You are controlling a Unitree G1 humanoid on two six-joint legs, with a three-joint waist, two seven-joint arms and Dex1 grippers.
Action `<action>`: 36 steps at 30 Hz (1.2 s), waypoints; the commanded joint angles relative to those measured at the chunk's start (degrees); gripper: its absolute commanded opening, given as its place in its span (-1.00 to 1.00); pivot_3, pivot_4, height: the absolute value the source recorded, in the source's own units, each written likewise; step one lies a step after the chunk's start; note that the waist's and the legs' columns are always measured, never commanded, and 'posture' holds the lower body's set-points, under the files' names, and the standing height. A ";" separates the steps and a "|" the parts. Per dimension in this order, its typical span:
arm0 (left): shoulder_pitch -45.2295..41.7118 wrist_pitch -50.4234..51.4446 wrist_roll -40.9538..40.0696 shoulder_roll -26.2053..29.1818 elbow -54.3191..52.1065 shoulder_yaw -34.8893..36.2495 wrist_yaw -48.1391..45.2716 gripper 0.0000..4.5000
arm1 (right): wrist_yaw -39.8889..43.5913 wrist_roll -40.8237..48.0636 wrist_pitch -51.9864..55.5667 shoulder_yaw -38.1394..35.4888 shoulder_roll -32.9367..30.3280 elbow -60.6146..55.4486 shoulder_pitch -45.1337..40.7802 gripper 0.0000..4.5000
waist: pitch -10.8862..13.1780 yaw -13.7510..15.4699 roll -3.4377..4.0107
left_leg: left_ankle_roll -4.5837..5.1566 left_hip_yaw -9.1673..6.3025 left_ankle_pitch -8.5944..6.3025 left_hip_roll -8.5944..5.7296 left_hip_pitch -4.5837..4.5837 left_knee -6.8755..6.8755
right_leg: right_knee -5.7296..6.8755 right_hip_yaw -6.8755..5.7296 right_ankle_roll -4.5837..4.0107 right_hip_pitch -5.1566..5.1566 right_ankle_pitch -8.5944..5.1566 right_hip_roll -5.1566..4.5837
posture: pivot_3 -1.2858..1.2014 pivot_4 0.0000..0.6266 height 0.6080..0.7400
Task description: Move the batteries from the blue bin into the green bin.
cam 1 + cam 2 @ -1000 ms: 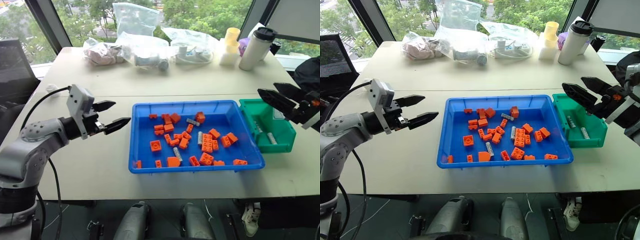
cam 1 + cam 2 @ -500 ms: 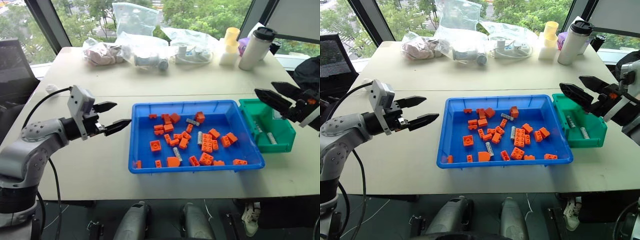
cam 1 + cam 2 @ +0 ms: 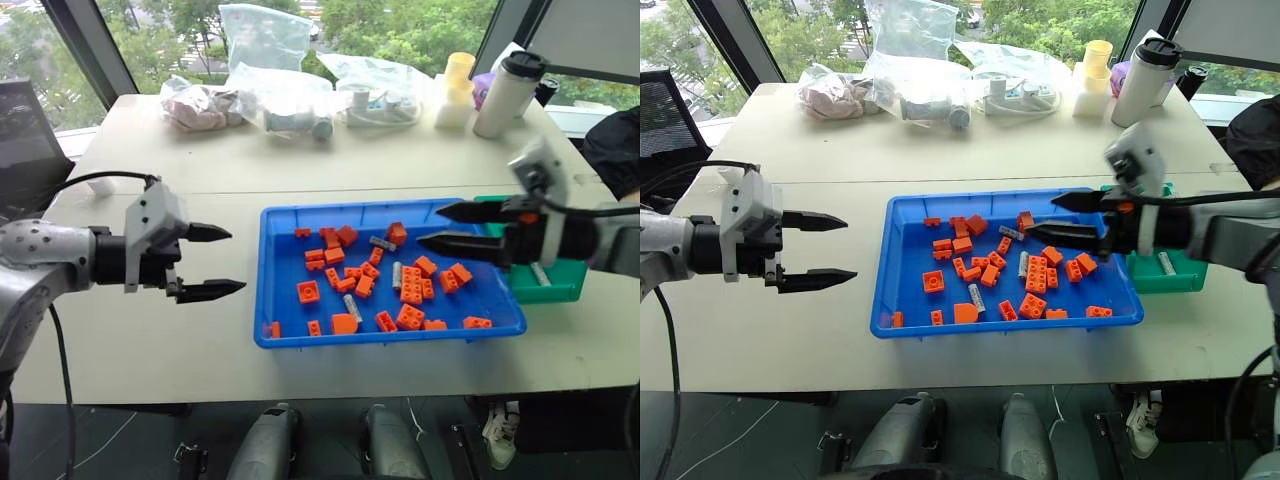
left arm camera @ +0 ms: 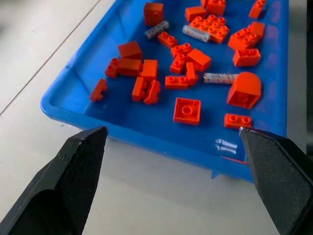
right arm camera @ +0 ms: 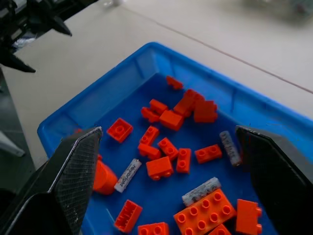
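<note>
Batteries [image 3: 397, 276] lie among orange bricks [image 3: 411, 291] mid blue bin [image 3: 275, 335]; right claw [image 3: 438, 227] hovers above, spread and empty, left claw [image 3: 222, 262] also agape at nine o'clock. Next: descend, pinch one.

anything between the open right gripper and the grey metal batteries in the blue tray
Nothing visible blocks the right gripper from above, but orange toy bricks crowd the grey metal batteries in the shallow blue plastic tray, lying close beside them.

batteries [image 3: 977, 298] in blue bin [image 3: 902, 215] | green bin [image 3: 1185, 283] right, seemingly touching
</note>
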 commanded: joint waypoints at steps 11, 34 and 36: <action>2.00 0.71 -0.76 -5.00 -5.27 -0.23 5.79 1.00 | -14.97 3.32 17.35 12.19 17.89 0.62 -6.97 0.99 | 0.01 0.36 -0.02 | 0.00 -0.03 0.00 -0.10 -0.10 0.02 | -0.02 -0.01 0.01 -0.08 0.04 -0.02 | 0.03 -0.52 1.00; -0.34 1.30 -0.28 -10.24 -5.81 -3.59 12.00 1.00 | -9.04 -18.88 10.88 28.84 18.72 2.63 -7.03 0.99 | -0.03 0.08 -0.05 | -0.02 -0.04 0.01 -0.09 -0.02 0.01 | 0.10 -0.08 0.02 -0.08 0.05 0.11 | 0.03 -0.52 1.00; -0.75 1.33 -0.15 -10.56 -5.72 -3.69 12.22 1.00 | -6.89 -20.81 8.28 30.75 17.79 2.55 -7.90 0.99 | -0.05 0.14 -0.09 | -0.02 -0.04 0.01 -0.09 -0.02 0.02 | 0.10 -0.09 0.02 -0.08 0.05 0.19 | 0.03 -0.52 1.00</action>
